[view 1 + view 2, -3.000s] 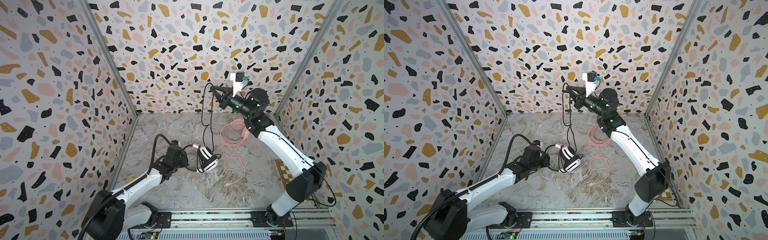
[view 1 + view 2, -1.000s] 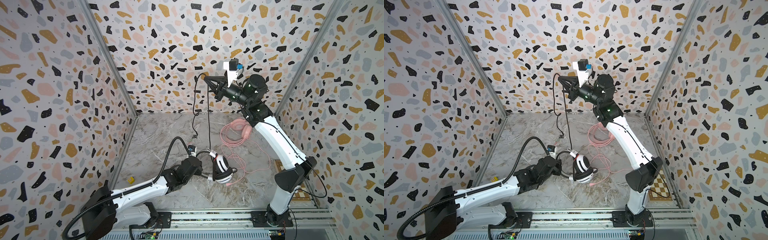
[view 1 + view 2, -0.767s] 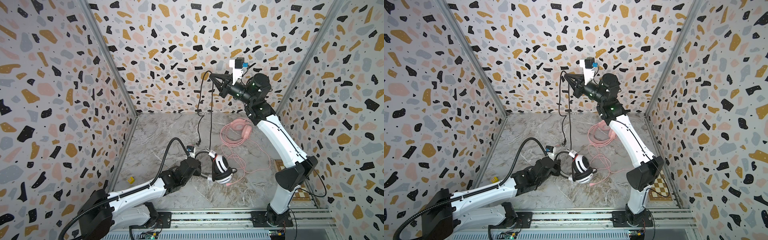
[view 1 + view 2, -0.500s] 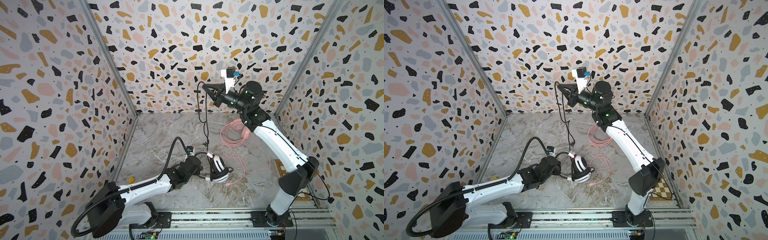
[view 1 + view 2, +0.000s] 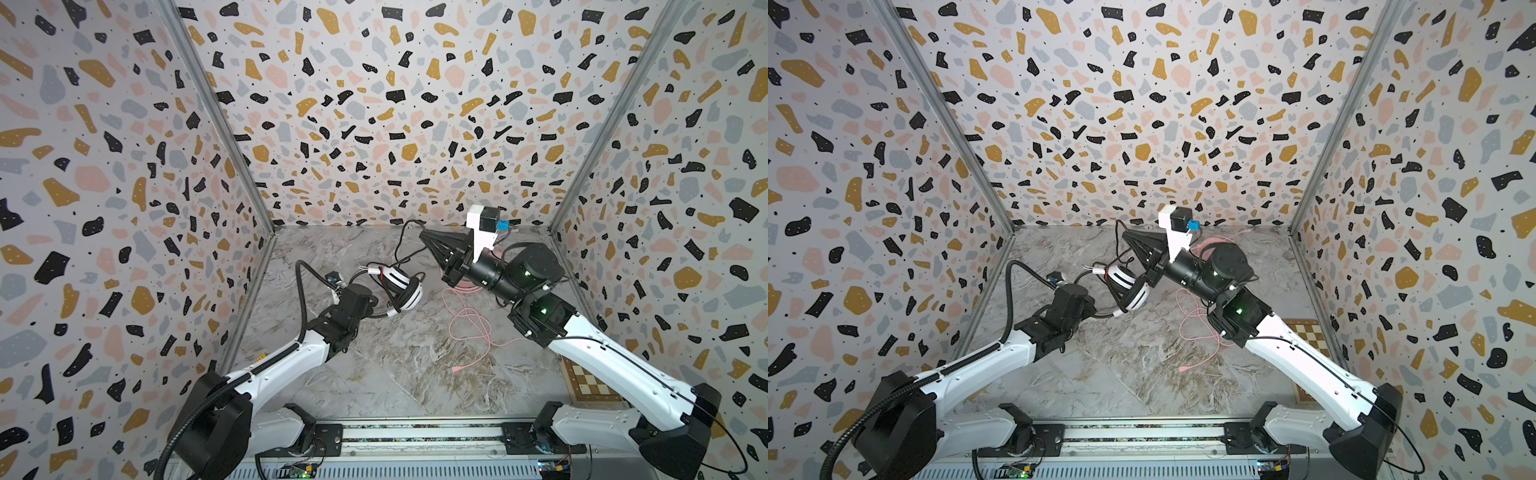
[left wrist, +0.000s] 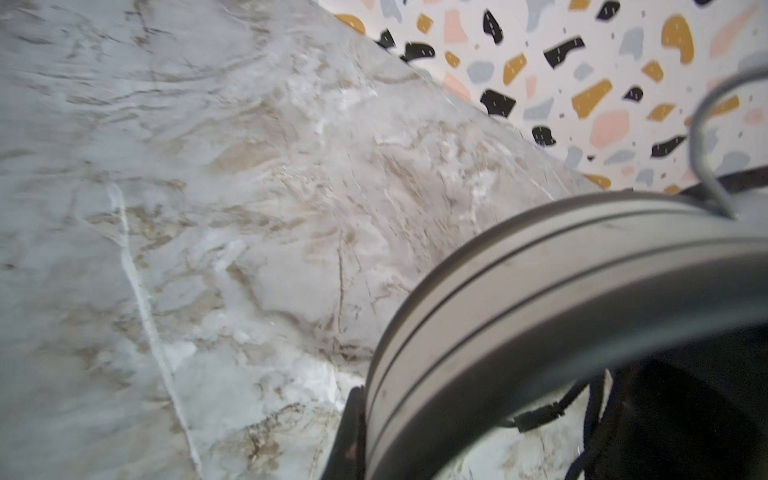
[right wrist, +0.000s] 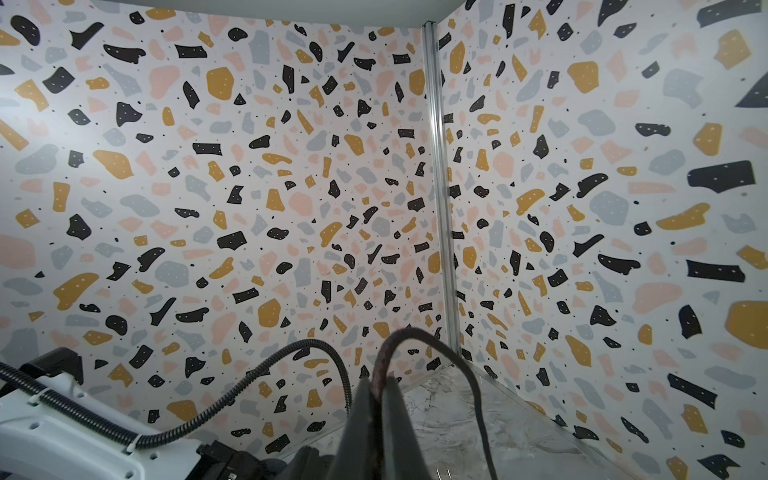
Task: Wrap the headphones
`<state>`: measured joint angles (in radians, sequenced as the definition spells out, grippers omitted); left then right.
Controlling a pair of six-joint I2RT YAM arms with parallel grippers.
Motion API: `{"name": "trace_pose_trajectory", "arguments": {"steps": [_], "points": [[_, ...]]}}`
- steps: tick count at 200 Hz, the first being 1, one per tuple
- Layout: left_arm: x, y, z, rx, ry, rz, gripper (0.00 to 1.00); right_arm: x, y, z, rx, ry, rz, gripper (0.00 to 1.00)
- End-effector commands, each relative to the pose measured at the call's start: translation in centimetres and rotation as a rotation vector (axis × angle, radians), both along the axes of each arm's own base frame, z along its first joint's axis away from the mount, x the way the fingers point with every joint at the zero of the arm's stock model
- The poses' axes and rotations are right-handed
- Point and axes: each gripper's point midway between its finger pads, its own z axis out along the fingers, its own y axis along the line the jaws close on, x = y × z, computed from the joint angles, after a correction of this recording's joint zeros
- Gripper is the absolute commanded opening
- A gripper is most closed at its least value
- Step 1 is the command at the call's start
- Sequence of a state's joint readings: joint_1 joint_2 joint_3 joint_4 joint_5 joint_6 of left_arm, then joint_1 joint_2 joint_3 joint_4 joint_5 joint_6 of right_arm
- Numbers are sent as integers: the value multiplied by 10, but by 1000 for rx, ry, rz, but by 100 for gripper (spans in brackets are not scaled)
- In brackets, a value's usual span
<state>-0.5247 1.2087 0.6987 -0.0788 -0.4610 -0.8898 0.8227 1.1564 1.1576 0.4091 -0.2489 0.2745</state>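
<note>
- White-shelled left arm reaches in from the near left. Its left gripper (image 5: 376, 311) is closed tight on the band of the white headphones (image 5: 403, 286), and the left wrist view shows that striped band (image 6: 540, 291) at its lower right. This looks like an anchoring hold, keeping the headset fixed while the cord is worked round it.
- Those white headphones sit just left of the middle of the marble floor (image 5: 407, 374), tilted with the black ear pads turned towards the left arm. They seem raised off the floor, though from above I cannot be sure.
- From the headset, the thin black cable (image 5: 402, 239) rises in a slack loop towards the far wall and ends in the other arm's grip. Some turns appear to lie round the band already. The loose length suggests the wrapping is partway done.
- Right of the loop, the right gripper (image 5: 423, 236) is pinched shut on that cable. The right wrist view shows the cord nipped between the closed jaws (image 7: 376, 386). It is held high and near the headset, probably to lead the next turn over the band.
- Behind the right arm, towards the far right, lie the pink headphones (image 5: 1204, 246), mostly hidden. Their pink cable (image 5: 471, 328) sprawls uncoiled towards the near side, so that set is likely untouched.
- At the near right edge lies a checkerboard (image 5: 590, 382), well apart from the work.
</note>
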Motion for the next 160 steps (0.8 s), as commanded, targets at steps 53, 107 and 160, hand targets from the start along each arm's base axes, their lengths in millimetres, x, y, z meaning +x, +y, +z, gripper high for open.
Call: {"name": "trace_pose_trajectory", "arguments": {"steps": [53,107,160], "points": [[7,76,116,-159,-328,256,0,11,-48,-45,62,95,-246,0],[-9,97,153,-41,-385,301,0,28,-75,-71,66,148,-388,0],[-35,125,168,35,-423,408,0,57,-115,-115,139,347,-428,0]]}}
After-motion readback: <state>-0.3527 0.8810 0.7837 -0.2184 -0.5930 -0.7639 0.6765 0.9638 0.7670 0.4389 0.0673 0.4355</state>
